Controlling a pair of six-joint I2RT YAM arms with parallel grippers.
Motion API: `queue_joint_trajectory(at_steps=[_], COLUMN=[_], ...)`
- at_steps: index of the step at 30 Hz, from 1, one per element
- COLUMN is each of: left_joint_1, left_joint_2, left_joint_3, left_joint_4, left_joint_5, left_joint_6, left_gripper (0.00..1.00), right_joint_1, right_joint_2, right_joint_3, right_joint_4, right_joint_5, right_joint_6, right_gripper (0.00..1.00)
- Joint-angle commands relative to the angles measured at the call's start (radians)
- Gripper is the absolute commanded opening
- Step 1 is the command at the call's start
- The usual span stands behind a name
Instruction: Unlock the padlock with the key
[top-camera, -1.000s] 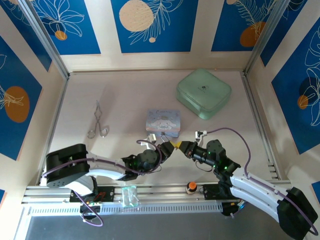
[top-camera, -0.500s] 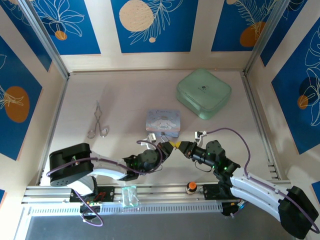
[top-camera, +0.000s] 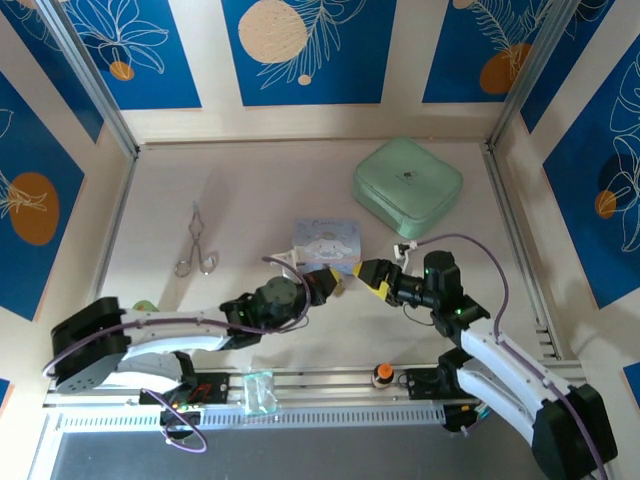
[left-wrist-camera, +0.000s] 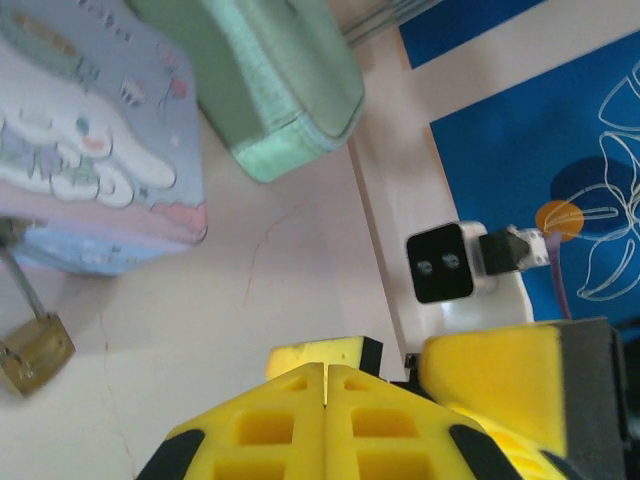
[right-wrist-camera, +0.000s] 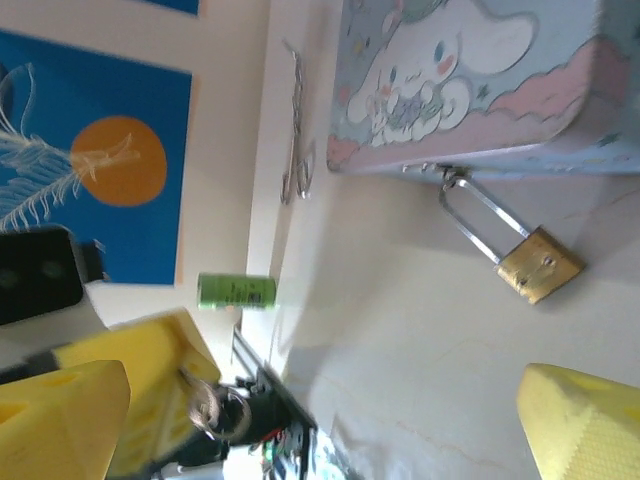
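The brass padlock (right-wrist-camera: 540, 265) lies on the table with its thin silver shackle (right-wrist-camera: 475, 215) hooked into the front of the blue cartoon tin (right-wrist-camera: 470, 70). The padlock (left-wrist-camera: 35, 350) also lies at the lower left of the left wrist view, under the tin (left-wrist-camera: 90, 160). My left gripper (left-wrist-camera: 327, 372) is shut. In the right wrist view a small silvery key (right-wrist-camera: 205, 412) with a ring sticks out from its yellow fingers (right-wrist-camera: 140, 370). My right gripper (right-wrist-camera: 320, 420) stands wide open with nothing in it, just right of the left gripper (top-camera: 325, 282) and in front of the tin (top-camera: 327, 243).
A mint-green case (top-camera: 407, 185) sits at the back right, and silver forceps (top-camera: 195, 245) lie at the left. A green cylinder (right-wrist-camera: 236, 290) lies near the left arm's base. An orange-capped item (top-camera: 382, 373) sits on the front rail. Side rails bound the table.
My right gripper has opened, letting go of the key. My left gripper has shut on the key and shifted slightly toward the tin.
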Motion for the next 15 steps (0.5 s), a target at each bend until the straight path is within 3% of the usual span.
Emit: queue_joint_trajectory(at_steps=[1,3,7,10,15], left_joint_1=[0.025,0.057,0.114,0.116,0.114], left_joint_2=[-0.089,-0.127,-0.156,-0.145,-0.16], left_joint_3=[0.035,0.007,-0.041,-0.07,-0.073], left_joint_4=[-0.14,-0.094,-0.001,0.132,0.205], left_joint_5=[0.071,0.132,0.217,0.237,0.222], left_joint_6=[0.263,0.303,0.266,0.244,0.227], left_gripper=[0.0,0.0,0.0,0.0,0.0], right_joint_1=[-0.009,-0.008,0.026,0.084,0.219], right_joint_2=[0.072,0.102,0.096,0.083,0.111], right_joint_3=[0.095,0.072,0.004,0.004,-0.012], right_joint_4=[-0.133,0.013,0.305,0.371,0.546], right_joint_5=[-0.152,-0.207,-0.188,-0.111,0.08], right_joint_6=[-0.117,-0.069,0.051,0.087,0.19], right_gripper=[0.98,0.87,0.81,0.77,0.62])
